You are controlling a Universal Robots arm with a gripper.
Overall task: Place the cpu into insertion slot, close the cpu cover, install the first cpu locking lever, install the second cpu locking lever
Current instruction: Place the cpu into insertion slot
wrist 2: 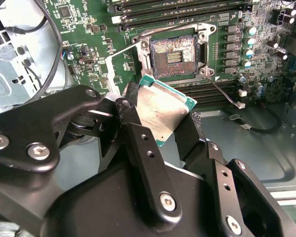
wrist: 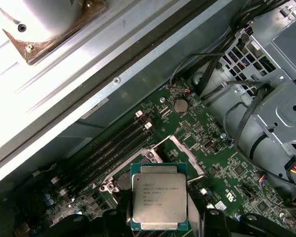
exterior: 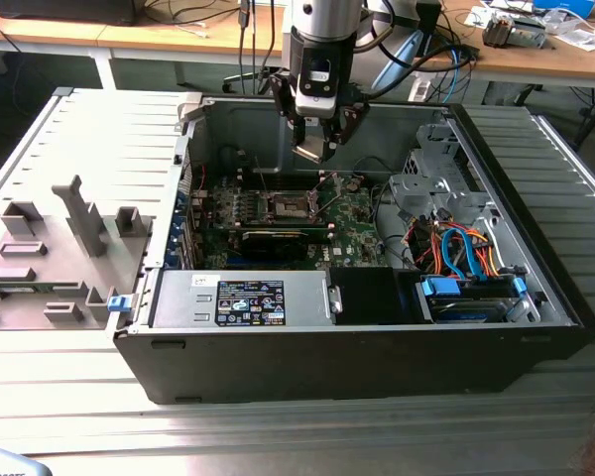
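The gripper [exterior: 315, 147], jaws clamped on two opposite edges of the cpu [wrist: 158, 201], hangs above the motherboard, with the uncovered insertion slot [wrist 2: 173, 52] lying below, slightly ahead of the chip.

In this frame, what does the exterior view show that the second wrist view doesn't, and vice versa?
The exterior view adds the whole open computer case, its power supply and the drive bay with blue and orange cables. The second wrist view adds the insertion slot's dark centre, uncovered, and the cpu's silver face clamped between the fingers. Both share the gripper holding the cpu above the green board.
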